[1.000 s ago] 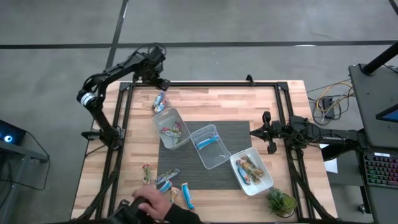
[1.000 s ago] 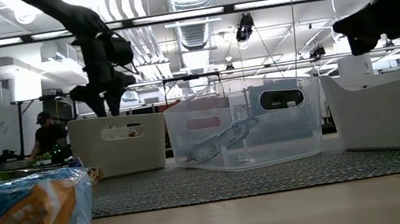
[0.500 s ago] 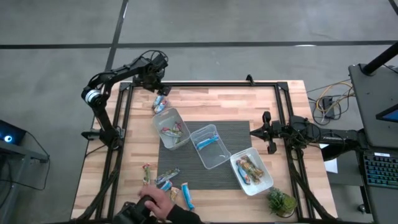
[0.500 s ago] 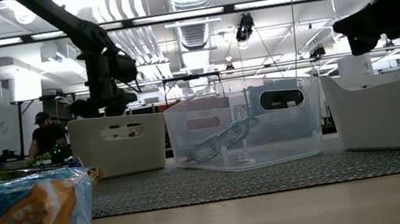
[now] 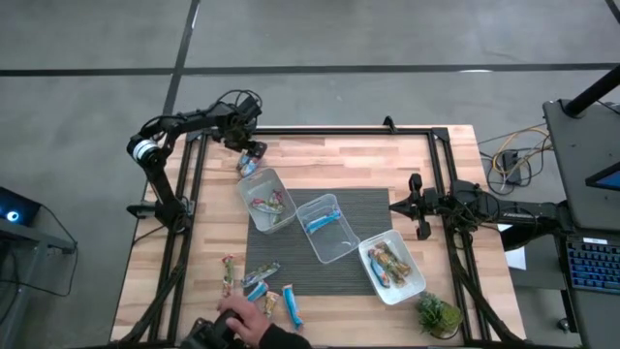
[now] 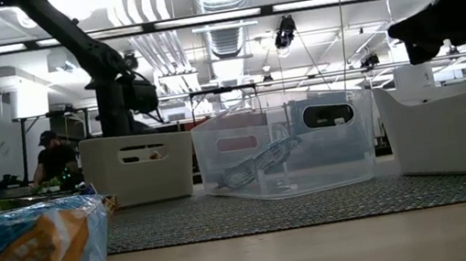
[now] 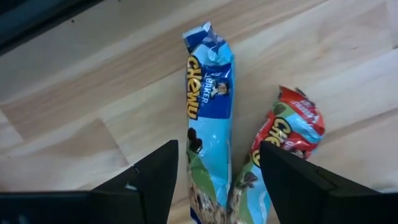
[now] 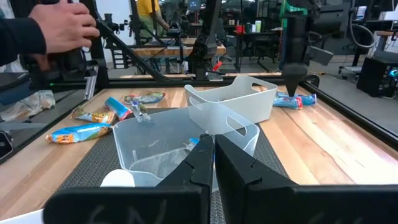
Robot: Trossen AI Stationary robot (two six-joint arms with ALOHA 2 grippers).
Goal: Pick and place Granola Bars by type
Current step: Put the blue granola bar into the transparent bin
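Left hand (image 7: 214, 186) part open over the blue bar (image 7: 208, 124) (red-tipped bar (image 7: 283, 140) alongside), gripping nothing.

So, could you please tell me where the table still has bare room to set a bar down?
Free: bare wood between the dark woven mat and the table's far edge, and the left strip beside it. Crowded: loose wrapped bars by a person's hand at the near edge; one clear and two white plastic tubs fill the mat.

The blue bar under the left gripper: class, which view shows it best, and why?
The left wrist view: the blue bar fills the picture between the open left gripper, its print readable, a red-wrapped bar beside it. The high view shows only a small speck beside a tub. The right wrist view shows it far off; the low view hides it.
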